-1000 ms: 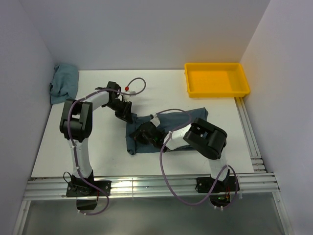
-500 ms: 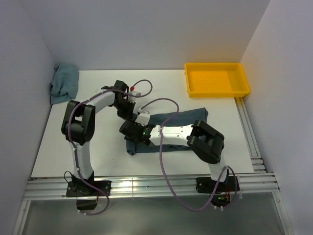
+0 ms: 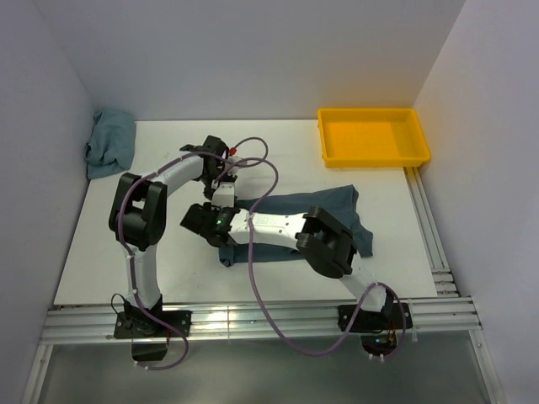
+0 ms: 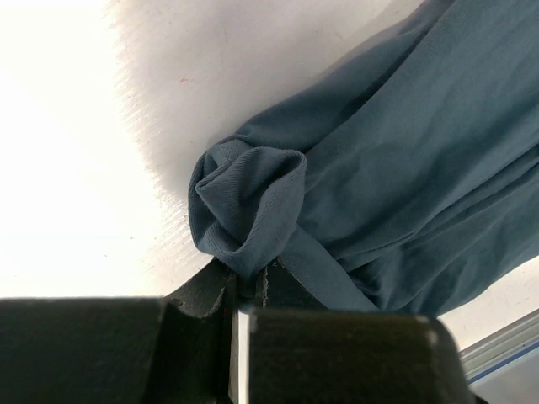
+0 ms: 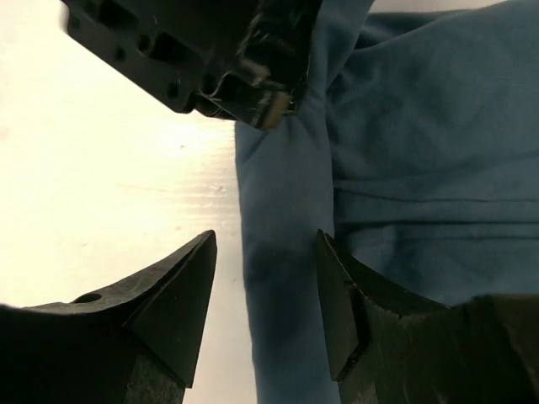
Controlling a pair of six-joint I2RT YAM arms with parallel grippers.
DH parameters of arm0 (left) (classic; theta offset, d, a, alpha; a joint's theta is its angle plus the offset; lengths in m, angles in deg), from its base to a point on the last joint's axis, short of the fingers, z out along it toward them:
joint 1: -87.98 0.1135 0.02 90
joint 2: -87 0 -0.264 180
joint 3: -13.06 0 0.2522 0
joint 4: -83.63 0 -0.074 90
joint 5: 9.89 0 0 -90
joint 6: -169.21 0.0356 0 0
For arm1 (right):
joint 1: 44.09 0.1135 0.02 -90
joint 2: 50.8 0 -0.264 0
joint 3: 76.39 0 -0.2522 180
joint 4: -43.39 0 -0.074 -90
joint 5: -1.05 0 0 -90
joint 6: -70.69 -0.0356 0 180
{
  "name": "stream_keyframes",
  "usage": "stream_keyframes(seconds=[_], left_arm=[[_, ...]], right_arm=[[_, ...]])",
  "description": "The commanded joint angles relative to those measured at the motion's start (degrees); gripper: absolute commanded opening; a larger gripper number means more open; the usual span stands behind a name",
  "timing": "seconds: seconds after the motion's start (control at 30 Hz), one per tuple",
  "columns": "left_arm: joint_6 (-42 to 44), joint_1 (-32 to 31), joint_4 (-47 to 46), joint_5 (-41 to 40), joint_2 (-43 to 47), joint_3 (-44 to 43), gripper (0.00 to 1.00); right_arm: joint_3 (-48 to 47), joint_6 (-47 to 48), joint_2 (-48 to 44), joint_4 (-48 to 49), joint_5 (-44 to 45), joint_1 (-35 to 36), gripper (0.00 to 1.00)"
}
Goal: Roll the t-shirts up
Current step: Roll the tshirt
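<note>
Watching the t-shirt (image 3: 324, 204): laid long-ways left to right on the worktop (image 3: 278, 151), right end nearer the yellow tray (image 3: 375, 161). Left corner pinched in clenched left tool (image 4: 244, 282); folded edge straddled by released right tool (image 5: 265, 244).

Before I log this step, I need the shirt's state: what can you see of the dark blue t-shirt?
The t-shirt is plain slate-blue soft knit, lying crumpled and partly folded on the white table. One corner is bunched and pinched in the shut left hand. The open right hand straddles a fabric edge beside it.
</note>
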Motion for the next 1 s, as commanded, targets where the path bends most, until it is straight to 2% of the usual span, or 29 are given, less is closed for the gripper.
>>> stream_keyframes(seconds=[0.0,0.13,0.23,0.3,0.33,0.53,0.67,0.83,0.97], left_arm=[[0.2,-0.6,1.8,-2.2,-0.1,-2.9,0.00],[0.2,-0.9,2.1,-2.7,-0.4,-3.5,0.00],[0.2,-1.0,2.6,-2.8,-0.6,-4.0,0.02],[0.3,-1.0,2.9,-2.7,-0.6,-4.3,0.06],[0.4,-1.0,2.9,-2.7,-0.6,-4.7,0.09],[0.8,-0.9,4.1,-1.4,-0.2,-7.5,0.37],[1.2,-0.3,5.4,0.7,0.8,-10.6,0.57],[2.3,3.0,7.8,6.8,1.7,-15.2,0.64],[4.0,5.9,7.8,13.6,3.3,-13.5,0.66]], right_arm=[[-5.5,2.1,4.5,-6.1,4.2,0.0,0.58],[-11.6,2.1,8.1,-11.2,4.9,0.0,0.57],[-10.1,1.4,7.9,-11.1,4.1,0.1,0.51],[-8.0,0.6,6.3,-9.3,3.4,0.1,0.47],[-5.6,0.1,5.7,-8.5,2.6,0.2,0.40],[4.9,-2.4,0.0,-0.6,-0.6,-0.4,0.29],[15.7,-3.7,-6.4,13.0,-4.2,-1.6,0.25],[32.5,-6.7,-14.9,29.2,-11.8,-4.7,0.23],[43.7,-9.8,-18.1,48.7,-19.5,-8.0,0.24]])
